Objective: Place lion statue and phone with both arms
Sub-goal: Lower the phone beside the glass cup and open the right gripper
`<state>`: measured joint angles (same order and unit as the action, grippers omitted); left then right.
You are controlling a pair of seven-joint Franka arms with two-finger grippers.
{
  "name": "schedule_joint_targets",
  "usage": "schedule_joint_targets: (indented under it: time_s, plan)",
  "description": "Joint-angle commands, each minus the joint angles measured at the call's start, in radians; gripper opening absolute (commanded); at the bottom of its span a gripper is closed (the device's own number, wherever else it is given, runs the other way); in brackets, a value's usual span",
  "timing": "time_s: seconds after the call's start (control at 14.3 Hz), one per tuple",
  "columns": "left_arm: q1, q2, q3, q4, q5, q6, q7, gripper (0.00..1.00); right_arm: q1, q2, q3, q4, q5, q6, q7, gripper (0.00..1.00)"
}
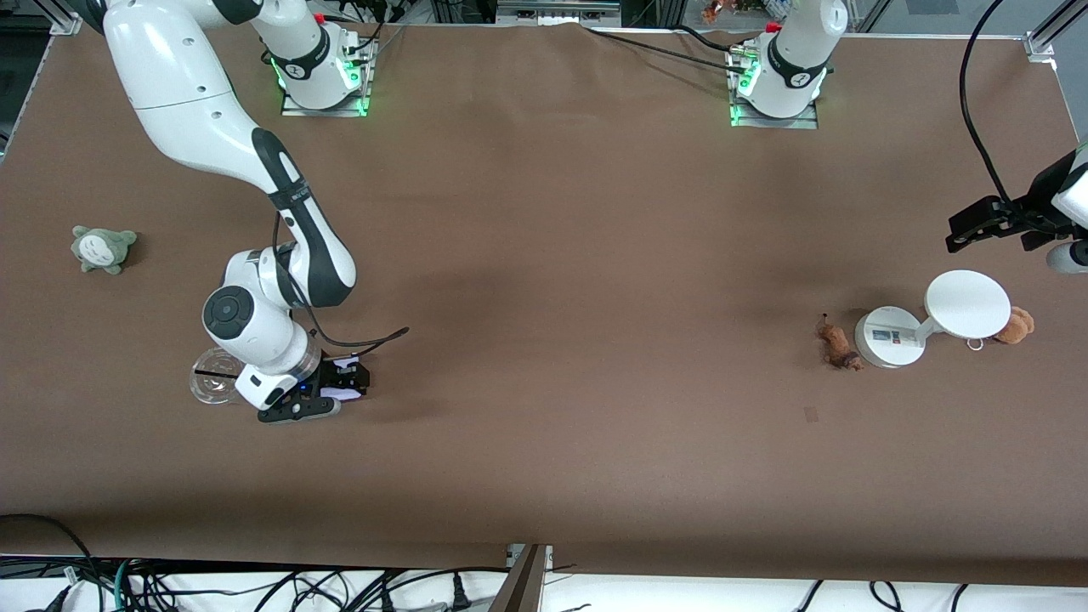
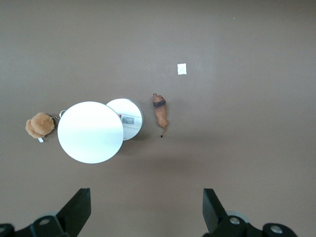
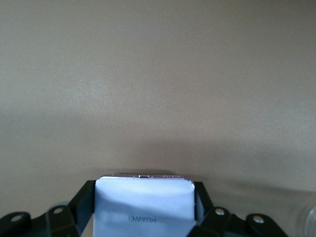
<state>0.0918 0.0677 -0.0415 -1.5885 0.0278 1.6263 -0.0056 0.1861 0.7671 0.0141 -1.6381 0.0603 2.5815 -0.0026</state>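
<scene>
Right gripper (image 1: 340, 393): we are pinching the phone (image 3: 143, 205) low over the table (image 1: 544, 255), beside a clear cup (image 1: 212, 384).
Writing: "HUAWEI" is showing on the phone.
Left gripper (image 2: 145, 217): we are waiting, fingers spread.
Lion statue (image 1: 837, 342): lying beside the white stand (image 1: 926, 327).

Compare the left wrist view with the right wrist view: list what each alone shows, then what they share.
Only the left wrist view: the lion statue lying beside the white stand, a fuzzy orange-brown plush at the stand's disc, a small pale tag, and the open left gripper above them. Only the right wrist view: the phone clamped in the right gripper. Both: the brown table.
</scene>
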Motion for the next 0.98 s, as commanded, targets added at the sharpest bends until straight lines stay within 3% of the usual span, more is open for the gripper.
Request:
schedule_joint_targets:
  time_s: [0.0,0.07,0.42,0.63,0.91]
  plan:
    - [-0.007,-0.011,0.006,-0.004,-0.040,-0.026,-0.048,1.00,-0.004,-0.009,0.009,-0.014,0.018,0.020,0.004,0.92]
    - [-0.007,-0.009,0.006,-0.002,-0.040,-0.028,-0.048,1.00,-0.004,-0.011,0.009,-0.011,0.016,0.020,-0.005,0.99]
    - [-0.003,0.017,0.002,0.018,-0.039,-0.029,-0.043,1.00,-0.004,-0.046,0.009,-0.005,0.007,-0.027,-0.014,0.99]
    - [0.003,0.017,0.003,0.021,-0.039,-0.028,-0.039,1.00,0.001,-0.161,0.009,-0.012,0.009,-0.180,0.001,1.00]
    - [0.003,0.018,0.003,0.022,-0.040,-0.028,-0.039,1.00,0.003,-0.392,0.009,-0.011,0.004,-0.539,0.087,1.00]
